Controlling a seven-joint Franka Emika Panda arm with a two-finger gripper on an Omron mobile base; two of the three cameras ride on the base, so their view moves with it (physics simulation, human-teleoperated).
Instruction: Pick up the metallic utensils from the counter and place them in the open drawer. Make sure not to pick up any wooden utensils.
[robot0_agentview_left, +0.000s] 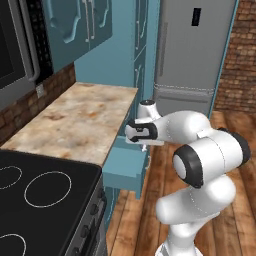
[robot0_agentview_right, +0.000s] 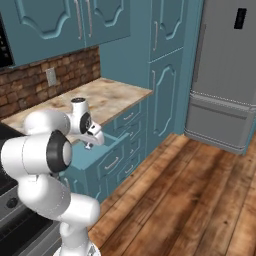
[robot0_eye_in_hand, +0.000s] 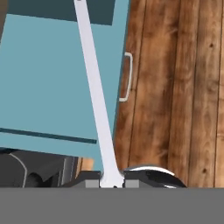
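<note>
Arm folded low beside the tabletop (robot0_agentview_left: 75, 117), my elbow out over the wood floor (robot0_agentview_right: 190, 190), forearm reaching back toward the cabinets so my hand sits right at the tabletop's edge, above the open drawer (robot0_agentview_left: 125, 170). My wrist points down.

My fingers (robot0_eye_in_hand: 111, 180) are closed tight on a silver utensil (robot0_eye_in_hand: 94, 87), pinching it at one end, with both dark tips pressed against its sides. It is long, flat and all-silver. From my tips it runs straight away, out over the drawer, and its far end goes past the top edge of the hand view, so I can't tell what shape that end has. In the base views my fingers (robot0_agentview_left: 142, 146) are mostly hidden by my own hand, and the utensil is too small to make out there.

The drawer is pulled out just under my fingers: a shallow teal box with a flat front. Its inside floor (robot0_eye_in_hand: 52, 78) lies below the utensil; the part I see is bare teal. The drawer handle (robot0_eye_in_hand: 127, 76) is off to one side of the utensil, on the front panel facing the floor. I can't tell whether the utensil touches the drawer or hangs above it.

The tabletop stretches away behind my hand, next to the black stove (robot0_agentview_left: 45, 200).
</note>
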